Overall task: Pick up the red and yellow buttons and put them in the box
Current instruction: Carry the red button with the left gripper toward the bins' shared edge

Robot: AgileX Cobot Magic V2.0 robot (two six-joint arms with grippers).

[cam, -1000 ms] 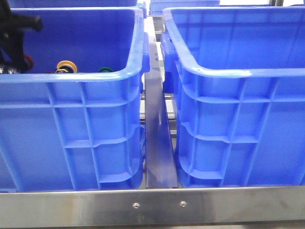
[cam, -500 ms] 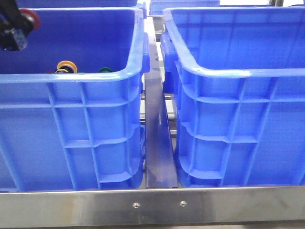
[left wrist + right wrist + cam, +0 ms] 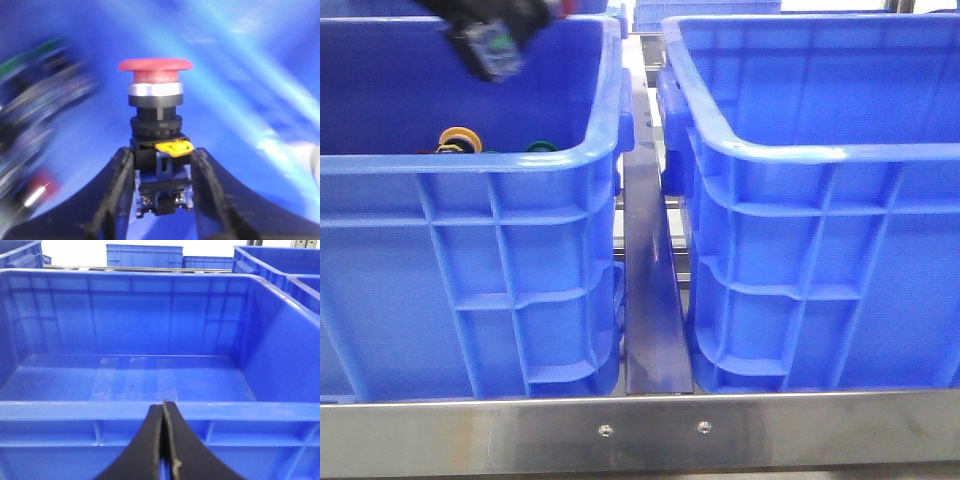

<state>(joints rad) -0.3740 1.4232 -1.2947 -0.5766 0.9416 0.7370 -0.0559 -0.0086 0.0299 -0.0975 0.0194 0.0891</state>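
My left gripper (image 3: 162, 155) is shut on the black body of the red button (image 3: 155, 65), whose domed cap points away from the wrist. In the front view that gripper (image 3: 492, 38) is a blurred dark shape high over the left blue crate (image 3: 470, 160). The yellow button (image 3: 458, 138) lies inside that crate, just showing above its near rim. The box (image 3: 800, 152) on the right holds nothing that I can see. My right gripper (image 3: 163, 407) is shut and empty, just outside the near rim of the box (image 3: 75, 410).
A green-capped button (image 3: 540, 146) lies next to the yellow one. Blurred parts, one with a red cap (image 3: 40, 185), show in the left wrist view. A metal divider (image 3: 650, 280) runs between the crates. More blue crates (image 3: 145, 256) stand behind.
My left gripper has risen from the left side of the left crate with the red button and swung right along the top. The right gripper view gives no earlier frame.
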